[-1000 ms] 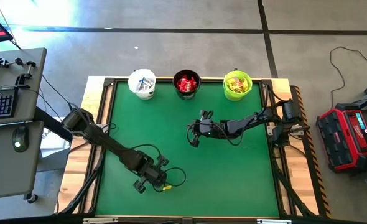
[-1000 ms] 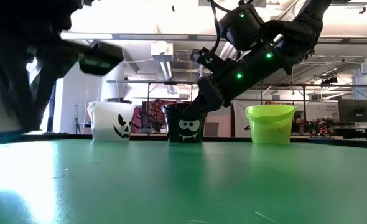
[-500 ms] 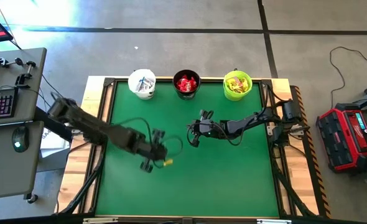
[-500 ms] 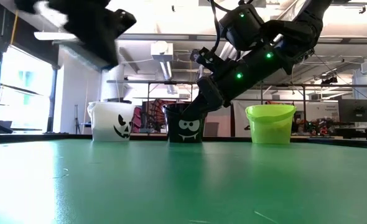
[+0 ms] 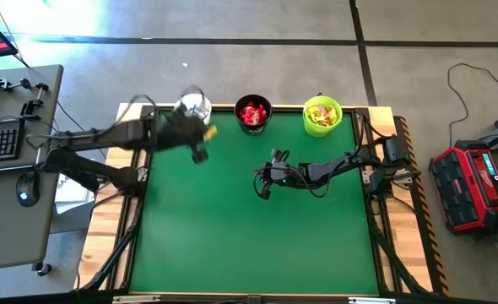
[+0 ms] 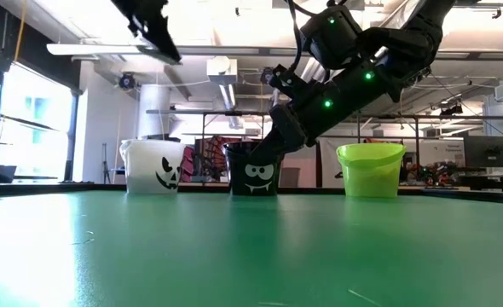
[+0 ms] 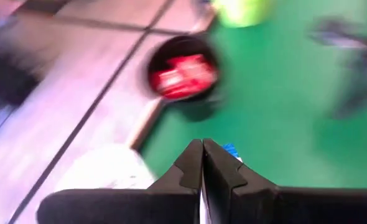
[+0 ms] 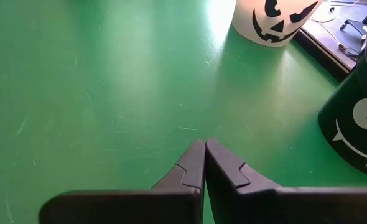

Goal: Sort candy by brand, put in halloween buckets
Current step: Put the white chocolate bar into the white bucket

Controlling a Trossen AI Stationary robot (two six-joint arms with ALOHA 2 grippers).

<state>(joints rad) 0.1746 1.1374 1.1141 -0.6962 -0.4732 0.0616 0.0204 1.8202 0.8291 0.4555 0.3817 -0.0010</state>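
A: Buckets, three, far edge of the desk [image 5: 257, 236]?
B: White bucket [image 6: 153, 166] at one end, black bucket [image 5: 253, 114] in the middle holding red packets [image 5: 252, 112], lime bucket [image 5: 322, 116] at the other end holding yellow-and-pink packets [image 5: 321, 114].

A: Left claw [image 5: 200, 143]?
B: Raised just beside the white bucket. Fingers pressed together on a thin packet [image 7: 231, 150]; only a blue and white corner shows, probably a white-and-blue bar.

A: Right claw [image 5: 262, 181]?
B: Waits at mid-desk, fingers together, nothing held.

A: Handling notes?
B: Judged light, flat, crinkly, with a slippery wrapper. Pinch across the narrow middle; an edge hold may let it slide out. Not fragile, so it can simply be dropped in.

A: Loose candy on the desk?
B: None visible.
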